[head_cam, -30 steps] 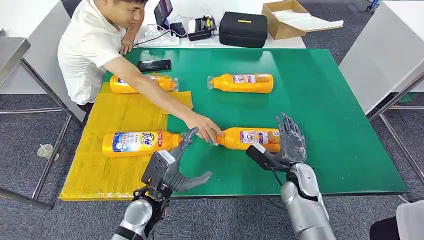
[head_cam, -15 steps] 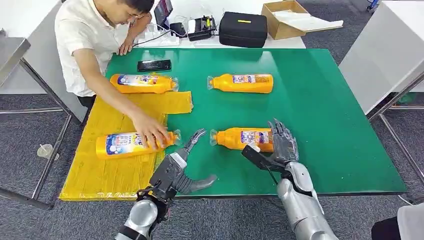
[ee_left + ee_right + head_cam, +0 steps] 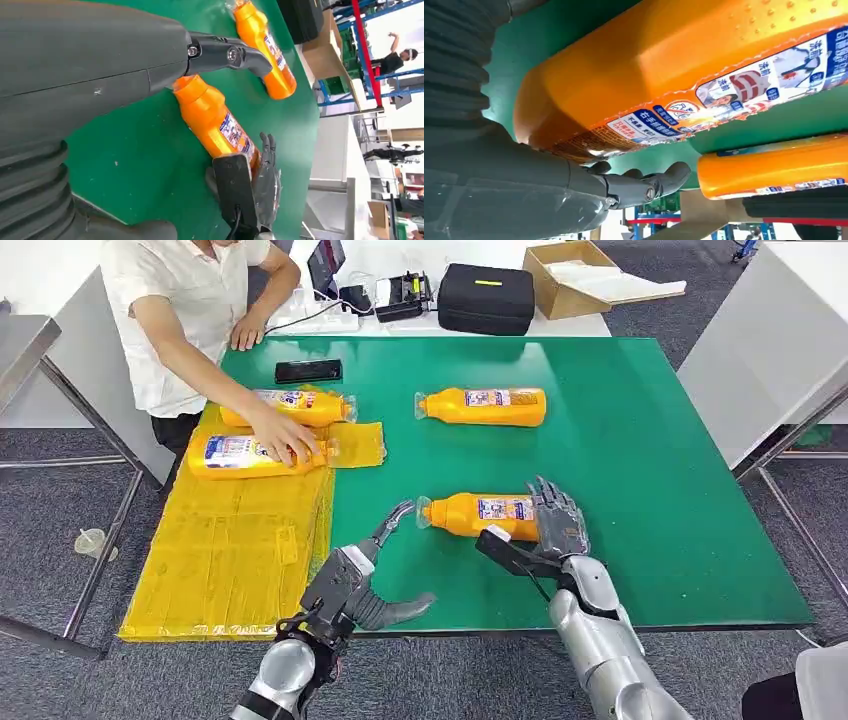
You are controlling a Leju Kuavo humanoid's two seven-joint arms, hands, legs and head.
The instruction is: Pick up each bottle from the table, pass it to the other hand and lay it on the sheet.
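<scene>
An orange bottle (image 3: 478,514) (image 3: 215,120) (image 3: 674,65) lies on its side on the green table (image 3: 650,460), cap toward my left. My right hand (image 3: 555,525) (image 3: 265,185) is at its base end, fingers spread and straight against the bottle, not closed around it. My left hand (image 3: 362,578) (image 3: 100,65) hovers open near the table's front edge, a finger reaching toward the cap without touching. A second orange bottle (image 3: 485,406) (image 3: 265,50) (image 3: 774,167) lies farther back. Two more bottles (image 3: 295,404) (image 3: 240,455) lie on the yellow sheet (image 3: 230,550).
A person stands at the table's far left, one hand (image 3: 283,443) on the nearer sheet bottle. A black phone (image 3: 308,371) lies beyond the sheet. A black case (image 3: 487,298) and a cardboard box (image 3: 575,275) sit on the white table behind. Metal table frames flank both sides.
The person let go of the near bottle's cap, then slid the sheet bottle to the far end beside the other. My right hand moved in against the near bottle's base.
</scene>
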